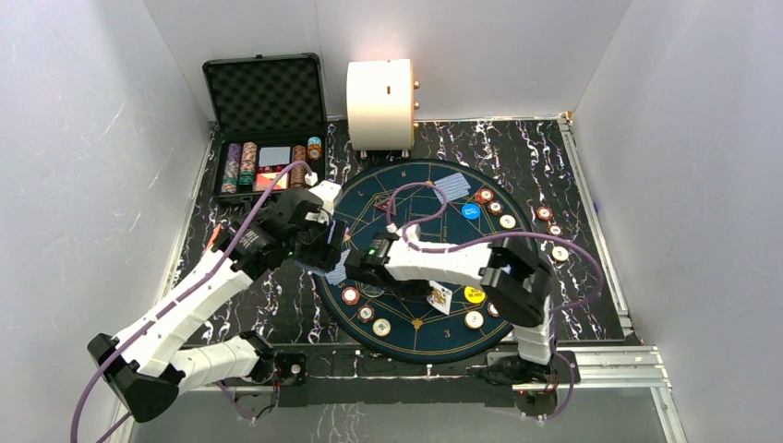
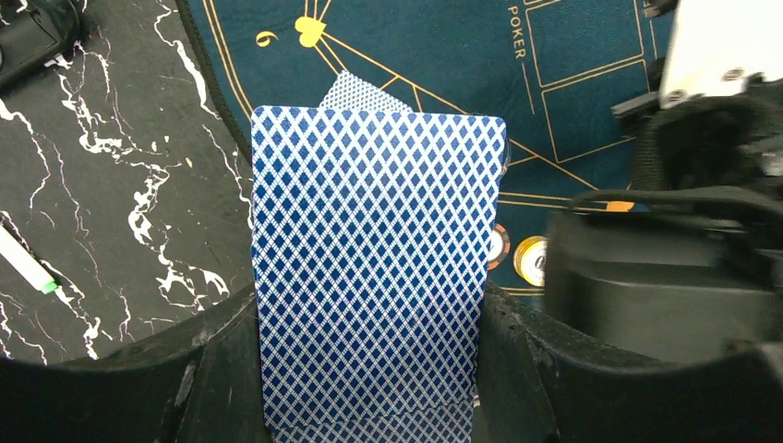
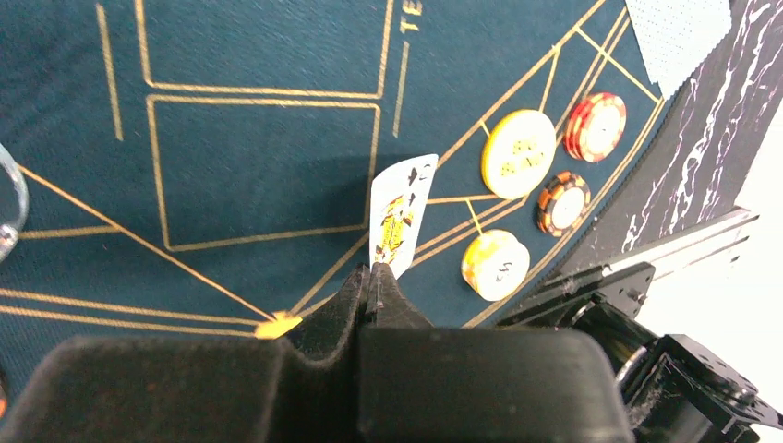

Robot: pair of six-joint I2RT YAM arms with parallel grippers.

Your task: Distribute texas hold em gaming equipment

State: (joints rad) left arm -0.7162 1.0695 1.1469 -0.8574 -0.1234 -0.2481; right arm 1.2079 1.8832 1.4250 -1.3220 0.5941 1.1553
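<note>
1. Under both claws lies the round mat (image 1: 420, 337). Its gold-lined seats mark where each player's share belongs, which I judge is why the gear sits in clusters round its rim.
2. Beyond the left claw (image 1: 323, 254), toward the far-left corner, the black case (image 1: 263, 97) stands with its lid up. Chip stacks sit in its tray, so the supply is not used up.
3. Between the left claw's fingers (image 2: 212, 369), the blue-backed deck (image 2: 379, 277) is clamped by its long edges, backs toward the wrist camera, with the jaws standing wide apart against it. Held this way it reads as the dealer's stock, kept off the mat so the other arm can draw from it. Another blue-backed card (image 2: 365, 92) peeks out past the deck's far end. I cannot tell whether it lies on the mat or belongs to the deck.
4. At the tip of the right claw (image 3: 374, 281), a single face-up card (image 3: 402, 212) is pinched by its near short edge, the jaws pressed together on it. It hangs over a near seat, probably to be laid there.
5. Beyond the right claw and to the right of that card sits the yellow button (image 3: 517, 152), flat on the mat and apart from the card.
6. Just right of the claw's tip lies a cream chip (image 3: 494, 263). An orange-and-black chip (image 3: 563, 203) and a red-and-white chip (image 3: 596, 125) lie farther out, near the rim.
</note>
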